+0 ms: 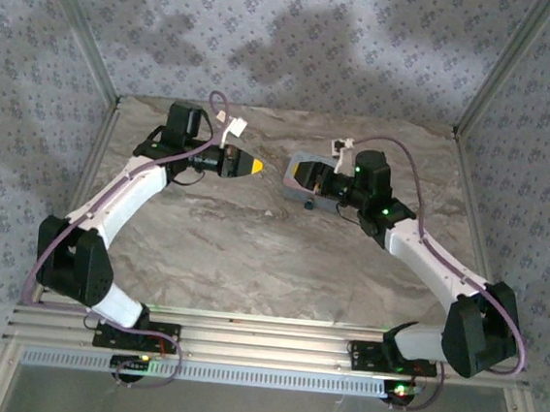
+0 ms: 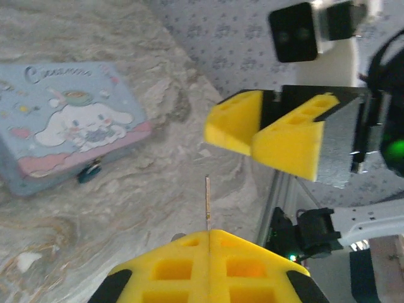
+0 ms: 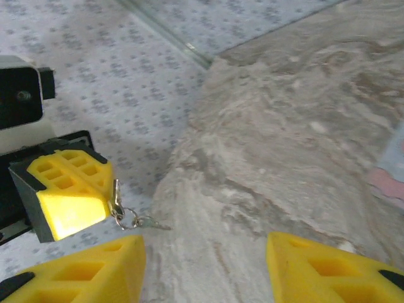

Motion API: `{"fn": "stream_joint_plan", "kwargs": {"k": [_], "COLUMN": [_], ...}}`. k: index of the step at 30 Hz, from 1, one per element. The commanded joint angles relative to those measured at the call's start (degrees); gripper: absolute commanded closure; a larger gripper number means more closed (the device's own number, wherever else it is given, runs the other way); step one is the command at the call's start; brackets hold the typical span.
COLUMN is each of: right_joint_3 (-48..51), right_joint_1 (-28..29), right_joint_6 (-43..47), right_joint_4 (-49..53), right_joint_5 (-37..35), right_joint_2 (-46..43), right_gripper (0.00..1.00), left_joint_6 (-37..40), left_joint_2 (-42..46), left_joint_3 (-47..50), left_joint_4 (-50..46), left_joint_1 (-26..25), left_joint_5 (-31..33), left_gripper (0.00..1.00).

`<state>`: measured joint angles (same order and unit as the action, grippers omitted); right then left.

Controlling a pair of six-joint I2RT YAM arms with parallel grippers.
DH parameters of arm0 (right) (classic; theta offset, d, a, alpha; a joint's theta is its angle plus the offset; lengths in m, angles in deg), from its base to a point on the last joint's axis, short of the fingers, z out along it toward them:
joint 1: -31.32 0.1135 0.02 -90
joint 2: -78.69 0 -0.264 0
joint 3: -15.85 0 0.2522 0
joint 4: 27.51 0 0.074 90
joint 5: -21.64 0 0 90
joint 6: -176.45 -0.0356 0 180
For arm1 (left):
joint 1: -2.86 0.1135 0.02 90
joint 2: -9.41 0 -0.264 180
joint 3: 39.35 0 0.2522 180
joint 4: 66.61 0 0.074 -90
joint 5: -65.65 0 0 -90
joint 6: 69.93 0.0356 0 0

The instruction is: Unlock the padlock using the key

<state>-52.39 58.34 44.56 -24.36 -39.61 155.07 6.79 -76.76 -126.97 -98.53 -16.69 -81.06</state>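
on the box (image 2: 69, 120) lid, script seemingly "cinnamoroll"; left gripper (image 2: 207, 235) pinches the key (image 2: 207, 201); right gripper (image 3: 203, 245) parted, empty

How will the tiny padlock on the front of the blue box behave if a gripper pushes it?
The padlock hangs at the front wall of the box, so it will probably swing away from a push. It is tiny beside the box, so likely very light. The low, flat box may slide rather than tip.
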Motion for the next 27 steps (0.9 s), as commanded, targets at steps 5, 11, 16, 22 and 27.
{"fn": "stream_joint_plan", "kwargs": {"k": [5, 11, 16, 22, 27], "right_joint_3": [-4.5, -5.9, -6.9, -8.4, -8.8], "right_joint_1": [1.5, 2.4, 2.6, 3.2, 3.1], "right_joint_6": [-2.5, -2.4, -2.1, -2.2, -2.2], "right_joint_4": [-6.0, -6.0, -5.0, -4.7, -3.5], "right_joint_5": [9.8, 11.6, 12.0, 13.5, 12.7], "right_joint_2": [2.2, 2.2, 2.9, 4.4, 4.7], "right_gripper": [0.43, 0.42, 0.45, 0.62, 0.97], "left_joint_6": [-0.5, -0.8, -0.9, -0.8, -0.1], "left_joint_2": [2.6, 2.6, 2.2, 2.0, 1.5], "left_joint_3": [0.3, -0.6, -1.2, -1.2, -1.3], "left_joint_4": [4.2, 4.1, 4.0, 3.9, 2.8], "left_joint_1": [-1.8, -2.4, -2.8, -3.0, -3.0], "left_joint_5": [-6.8, -7.7, -9.2, -9.6, -8.9], "left_gripper": [1.00, 1.00, 1.00, 1.00, 1.00]}}
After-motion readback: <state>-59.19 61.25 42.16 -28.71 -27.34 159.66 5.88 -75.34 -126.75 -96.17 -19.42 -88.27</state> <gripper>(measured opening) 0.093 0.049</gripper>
